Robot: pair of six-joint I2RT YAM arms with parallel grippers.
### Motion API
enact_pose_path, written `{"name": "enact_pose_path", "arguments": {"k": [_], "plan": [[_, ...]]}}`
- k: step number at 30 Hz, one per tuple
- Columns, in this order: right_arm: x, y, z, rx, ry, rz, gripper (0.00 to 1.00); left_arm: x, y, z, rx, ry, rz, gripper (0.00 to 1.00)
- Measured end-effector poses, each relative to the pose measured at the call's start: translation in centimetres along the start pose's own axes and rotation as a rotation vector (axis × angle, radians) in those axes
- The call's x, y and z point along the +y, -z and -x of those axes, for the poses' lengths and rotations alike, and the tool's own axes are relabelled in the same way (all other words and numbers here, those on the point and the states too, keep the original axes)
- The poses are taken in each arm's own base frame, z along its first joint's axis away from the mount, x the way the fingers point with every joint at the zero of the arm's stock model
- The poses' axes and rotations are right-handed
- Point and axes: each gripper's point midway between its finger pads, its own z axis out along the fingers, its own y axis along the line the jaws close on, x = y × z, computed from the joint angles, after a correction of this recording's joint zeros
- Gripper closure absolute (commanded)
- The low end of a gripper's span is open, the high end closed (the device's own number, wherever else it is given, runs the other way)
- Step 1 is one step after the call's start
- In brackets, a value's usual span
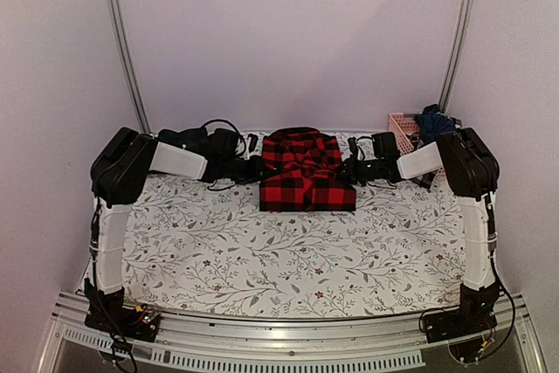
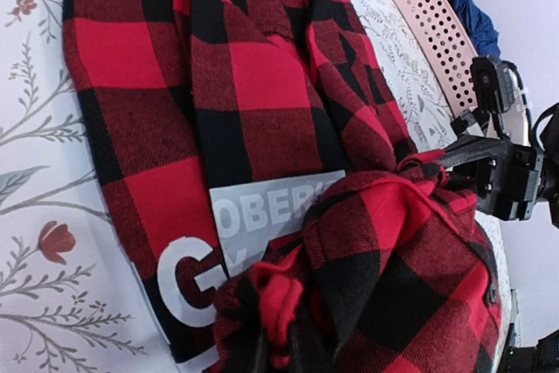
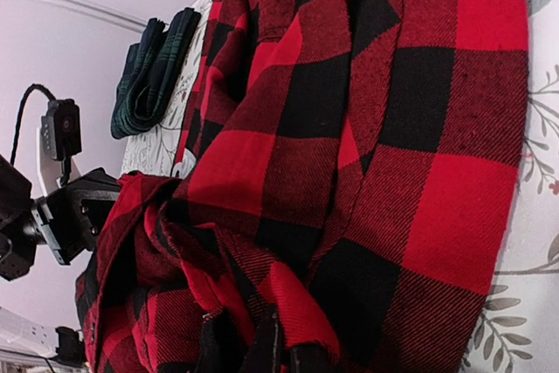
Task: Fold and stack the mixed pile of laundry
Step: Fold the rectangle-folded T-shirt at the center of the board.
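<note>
The left fingers (image 1: pixel 251 169) and the right fingers (image 3: pixel 217 351) are both closed tight, each pinching a bunched side of the red-and-black checked shirt (image 1: pixel 306 179), which lies between them on the bench (image 1: pixel 262 259). I think they hold opposite sides so that the cloth can be folded over evenly, without twisting. Other dark clothes (image 1: pixel 434 118) wait in the pink basket (image 1: pixel 403 132), just beyond the right fingers.

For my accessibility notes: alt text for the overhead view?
A red checked shirt lies at the far middle of the table, with the left fingers and right fingers pinching its edges. A pink basket holding dark clothes stands at the far right.
</note>
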Motion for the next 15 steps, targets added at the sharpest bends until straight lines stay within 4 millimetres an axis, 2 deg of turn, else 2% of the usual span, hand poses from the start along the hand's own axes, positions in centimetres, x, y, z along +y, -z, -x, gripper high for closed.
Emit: {"name": "enact_pose_path", "arguments": {"k": [3,6,8,10,11,12,13,15], "plan": [[0.1,0.1,0.4,-0.005,-0.001,0.005,0.53,-0.4,0.1,0.9,-0.012,-0.013,-0.008,0.49],[-0.1,0.7,0.8,-0.014,-0.011,0.002,0.43,-0.2,0.6,1.4,-0.025,-0.022,-0.004,0.32],[-0.4,2.1,1.3,-0.029,-0.023,-0.009,0.37,0.5,1.8,1.4,-0.030,-0.014,0.022,0.24],[0.1,4.2,2.5,-0.053,-0.019,-0.017,0.32,0.9,3.8,2.2,-0.050,-0.018,0.055,0.17],[0.6,5.3,3.3,-0.071,-0.011,-0.017,0.31,0.6,5.0,2.8,-0.067,-0.025,0.065,0.06],[1.5,6.6,4.5,-0.095,0.016,-0.013,0.30,0.0,6.4,3.7,-0.092,-0.037,0.068,0.03],[2.5,7.6,5.3,-0.115,0.040,-0.007,0.36,-0.8,7.7,4.7,-0.122,-0.055,0.064,0.02],[4.9,10.0,6.9,-0.163,0.105,0.014,0.56,-2.9,10.3,6.5,-0.177,-0.089,0.040,0.03]]}}
